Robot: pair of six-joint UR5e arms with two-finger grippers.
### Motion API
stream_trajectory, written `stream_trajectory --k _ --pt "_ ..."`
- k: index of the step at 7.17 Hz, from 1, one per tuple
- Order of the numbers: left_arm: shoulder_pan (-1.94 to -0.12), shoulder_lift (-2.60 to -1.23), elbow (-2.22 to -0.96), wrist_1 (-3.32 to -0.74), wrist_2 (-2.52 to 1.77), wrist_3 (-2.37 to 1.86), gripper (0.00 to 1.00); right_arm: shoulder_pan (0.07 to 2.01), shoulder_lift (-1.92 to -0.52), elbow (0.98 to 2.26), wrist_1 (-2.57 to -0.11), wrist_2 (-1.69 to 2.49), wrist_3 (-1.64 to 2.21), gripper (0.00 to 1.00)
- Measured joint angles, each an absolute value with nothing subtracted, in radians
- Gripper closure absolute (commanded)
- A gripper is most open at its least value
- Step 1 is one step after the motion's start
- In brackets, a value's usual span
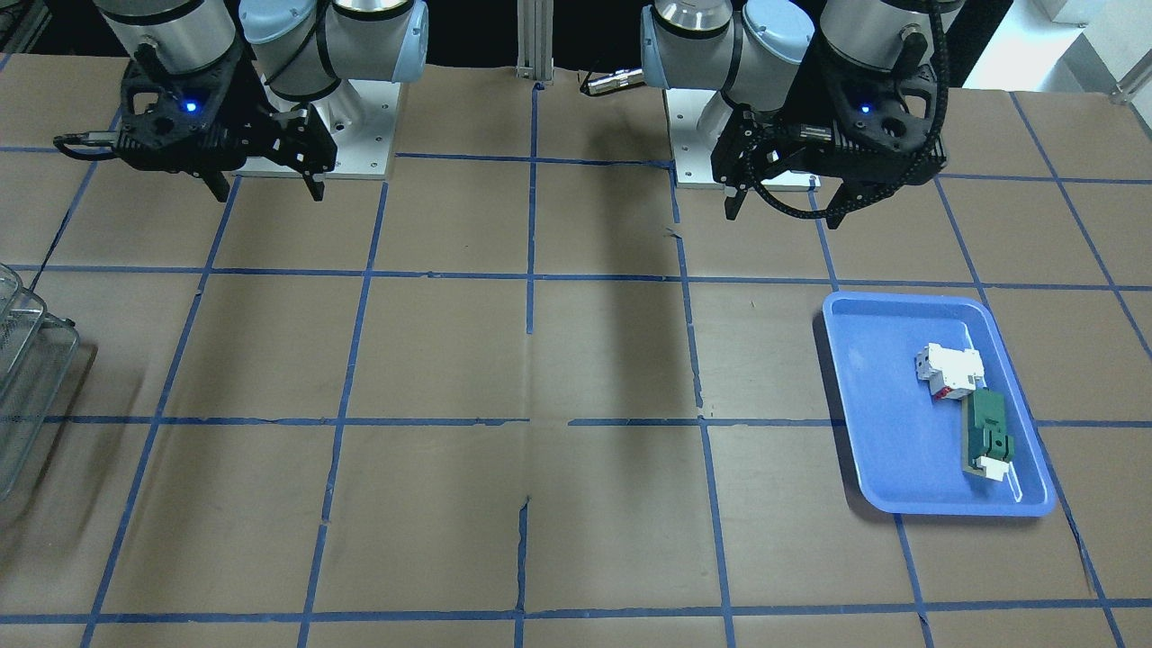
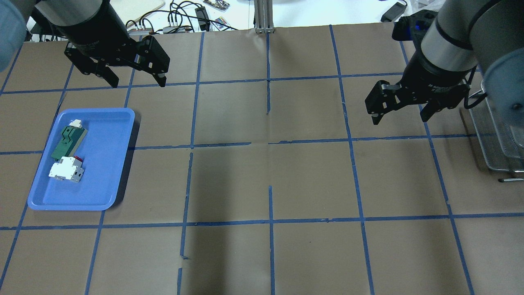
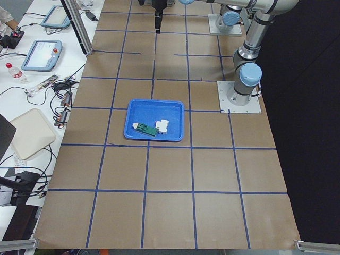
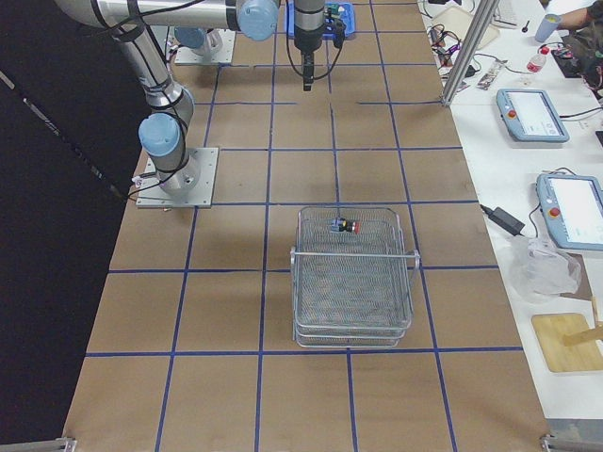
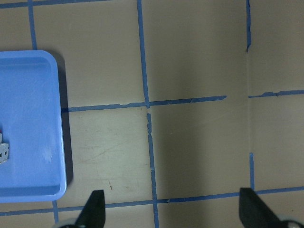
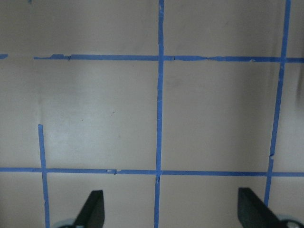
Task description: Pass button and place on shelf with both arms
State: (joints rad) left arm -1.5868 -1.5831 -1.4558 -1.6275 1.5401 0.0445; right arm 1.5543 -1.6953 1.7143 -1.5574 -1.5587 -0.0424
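Observation:
The button (image 4: 346, 226), with its red cap, black body and blue end, lies on its side in the top level of the wire-mesh shelf (image 4: 353, 282). It shows only in the exterior right view. The shelf's edge also shows in the overhead view (image 2: 495, 135) and in the front-facing view (image 1: 27, 378). My left gripper (image 2: 138, 84) is open and empty, raised beyond the blue tray; it also shows in the front-facing view (image 1: 783, 216). My right gripper (image 2: 400, 119) is open and empty, raised beside the shelf; it also shows in the front-facing view (image 1: 268, 193). Both wrist views show only bare table between open fingers.
A blue plastic tray (image 2: 102, 172) on my left side holds a white block with red marks (image 2: 65, 169) and a green flat block (image 2: 68, 139). Brown paper with blue tape lines covers the table. Cables and devices lie beyond the far edge.

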Motion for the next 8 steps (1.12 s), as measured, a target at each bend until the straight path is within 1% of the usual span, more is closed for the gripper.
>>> stream_trajectory --k 3,8 --pt "-1.588 -1.583 -1.457 -1.628 1.54 0.044 0.0 1.583 -1.705 1.715 -1.484 -1.576 -0.017 0.0" --pt "-1.588 -1.582 -1.458 -1.628 1.541 0.044 0.0 1.559 -1.706 1.706 -1.48 -1.62 -0.015 0.0"
